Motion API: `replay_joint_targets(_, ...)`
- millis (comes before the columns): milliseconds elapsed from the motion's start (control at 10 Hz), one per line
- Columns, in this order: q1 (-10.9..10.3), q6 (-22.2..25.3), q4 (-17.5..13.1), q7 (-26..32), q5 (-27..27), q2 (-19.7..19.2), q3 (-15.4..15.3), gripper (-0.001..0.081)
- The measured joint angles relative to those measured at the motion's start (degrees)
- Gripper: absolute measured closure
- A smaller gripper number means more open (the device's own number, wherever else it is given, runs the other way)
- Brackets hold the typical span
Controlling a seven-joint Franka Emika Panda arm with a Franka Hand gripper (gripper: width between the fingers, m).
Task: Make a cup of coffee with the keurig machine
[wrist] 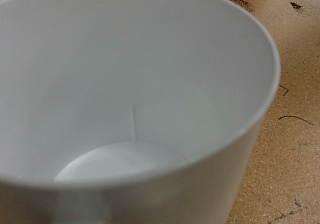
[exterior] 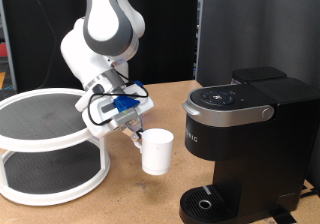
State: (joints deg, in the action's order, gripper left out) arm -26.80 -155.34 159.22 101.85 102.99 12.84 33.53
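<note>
The fingers (exterior: 138, 136) meet the handle of the small plain white ceramic cup (exterior: 156, 151), gripping it; their spread cannot be made out. The cup hangs just below them, above the brown wooden bench (exterior: 120, 199). The large black keurig machine (exterior: 245, 139) stands beside it, a white two-tier round shelf (exterior: 45, 144) opposite. The white arm (exterior: 100, 39) reaches down, tilted.

In the wrist view, the cup (wrist: 130, 94) fills the frame, empty.

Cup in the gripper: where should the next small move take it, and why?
Probably a short carry toward the exterior view's right and down, to the drip tray. The gripper appears to hold the white cup by its handle, beside the keurig machine, not under its spout. The wrist view shows the cup empty, and the tray looks bare.
</note>
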Motion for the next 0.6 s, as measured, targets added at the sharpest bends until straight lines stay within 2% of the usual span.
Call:
replay_joint_targets(400,-0.01,0.27,-0.98,4.17,5.91,-3.19,-0.65,0.0731)
replay_joint_targets(600,-0.11,0.27,-1.80,4.39,7.27,-4.85,-1.62,0.0731)
